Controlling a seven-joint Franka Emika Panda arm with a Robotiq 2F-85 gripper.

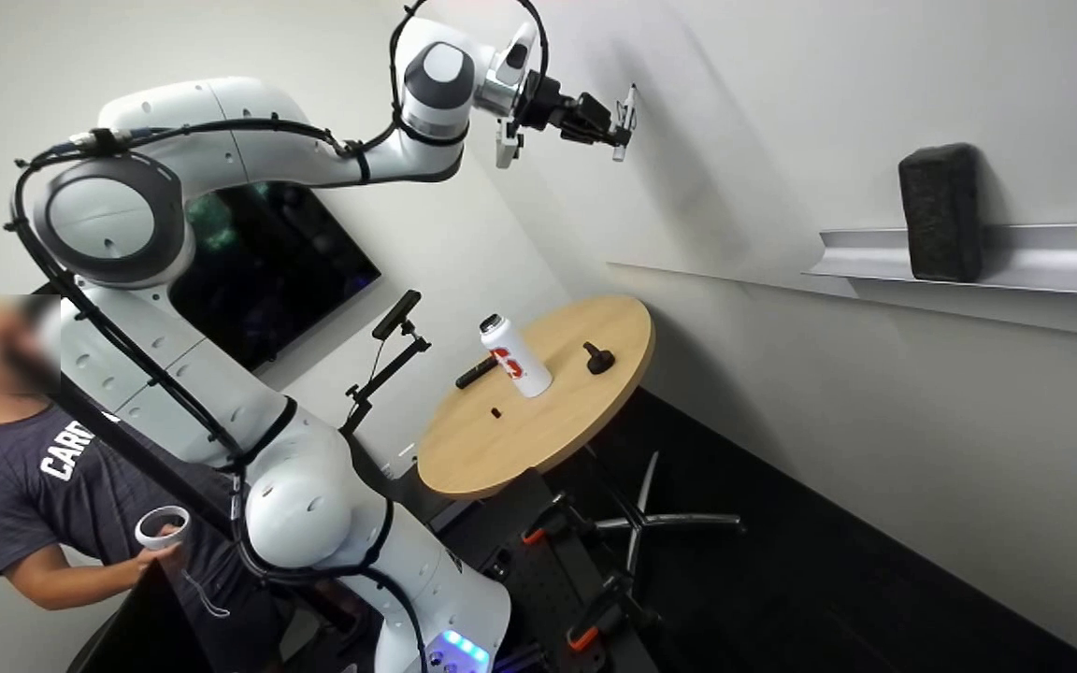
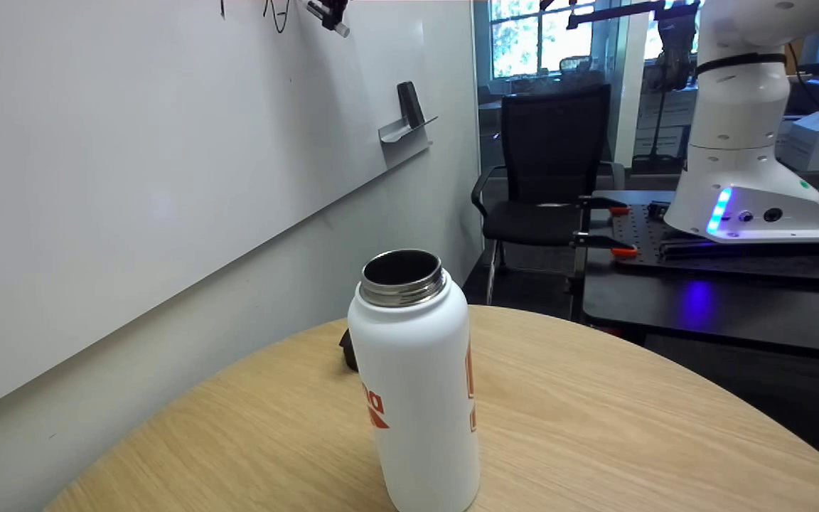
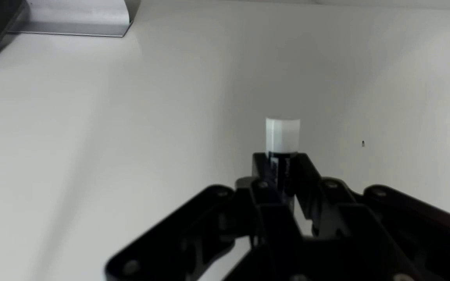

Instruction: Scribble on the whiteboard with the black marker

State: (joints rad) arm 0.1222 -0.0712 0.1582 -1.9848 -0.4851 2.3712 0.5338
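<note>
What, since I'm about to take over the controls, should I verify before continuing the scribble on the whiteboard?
1. Marker held: ok, clamped in the gripper.
2. Marker touching the whiteboard: cannot tell.
3. Ink showing: ok, dark loops in an exterior view.
4. Black block on the ledge, apart from the marker: ok.
5. Bottle capped: not ok, mouth open.
6. Person holding controller: ok.

On the table (image 2: 594, 412) stands 1 white bottle (image 2: 420, 384).
</note>
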